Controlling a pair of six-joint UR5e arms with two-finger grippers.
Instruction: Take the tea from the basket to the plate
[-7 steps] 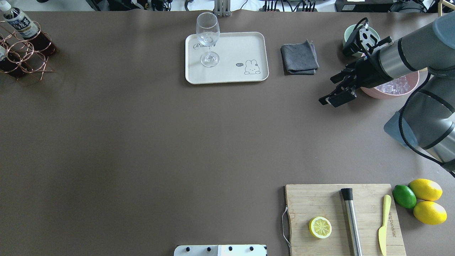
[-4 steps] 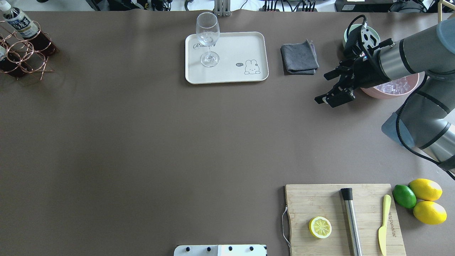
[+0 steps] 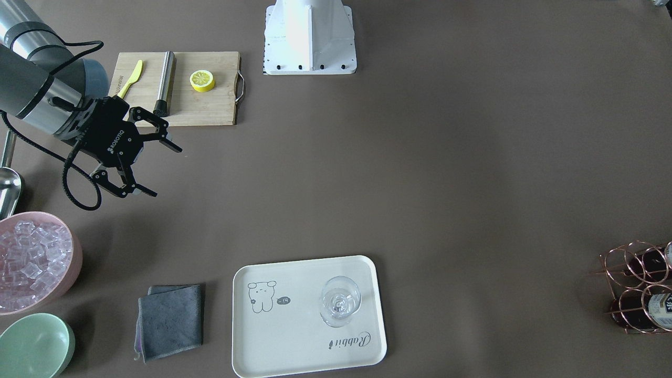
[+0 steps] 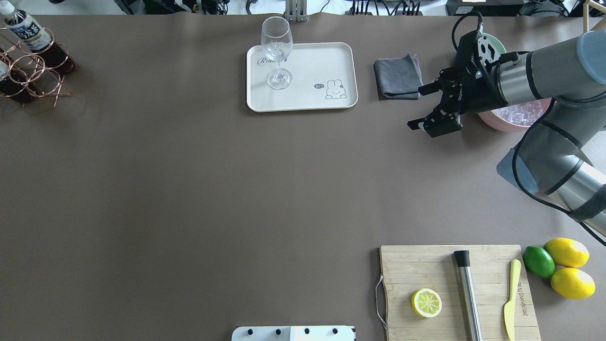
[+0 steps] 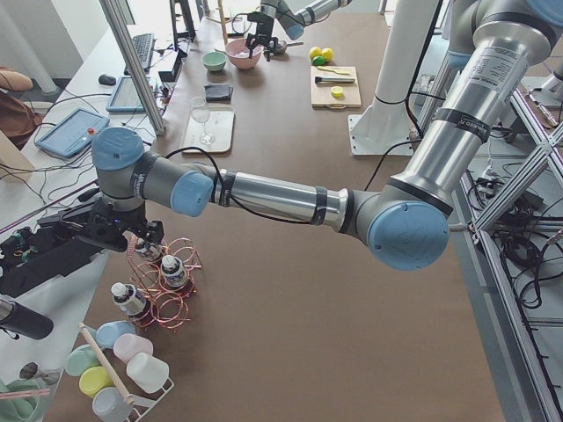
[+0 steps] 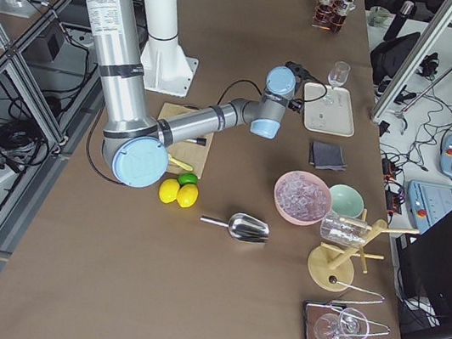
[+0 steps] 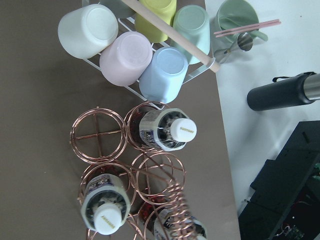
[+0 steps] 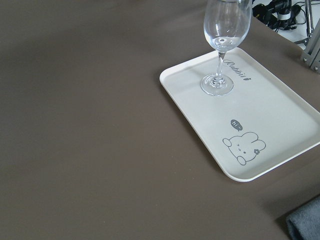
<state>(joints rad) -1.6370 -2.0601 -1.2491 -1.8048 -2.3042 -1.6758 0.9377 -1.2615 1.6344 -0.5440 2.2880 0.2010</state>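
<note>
The tea (image 7: 165, 131) is in the basket (image 7: 96, 135): a white-capped bottle standing upright in one ring cell. Two more bottles of the same kind fill other cells, one of them partly under the coil-wrapped handle. The basket stands at the far left corner of the counter (image 4: 189, 189), just beside a rack of pastel cups (image 7: 120, 60).

In the left side view the left tool (image 5: 132, 233) hangs just over the basket, dark against dark clutter. Its fingers are spread wide.

The plate (image 4: 307, 71) lies flat at the far edge near the middle of the counter, well apart from the basket. A stemmed glass (image 4: 277, 47) stands upright on its far left corner, and the small rabbit drawing sits toward its near right corner.

The right tool (image 4: 416, 108) hovers above the counter at the far right, its fingers spread wide and gripping nothing. It is just right of a folded grey cloth (image 4: 398, 78) and left of the pink bowl of clear cubes (image 4: 516, 116). A mint-green bowl (image 3: 34, 346) sits farther back, at the far edge.

At the near right a wooden board (image 4: 416, 270) carries a lemon half (image 4: 426, 303), a metal bar (image 4: 467, 293) and a yellow knife (image 4: 511, 298). A lime (image 4: 538, 261) and two lemons (image 4: 566, 252) lie just right of the board.
</note>
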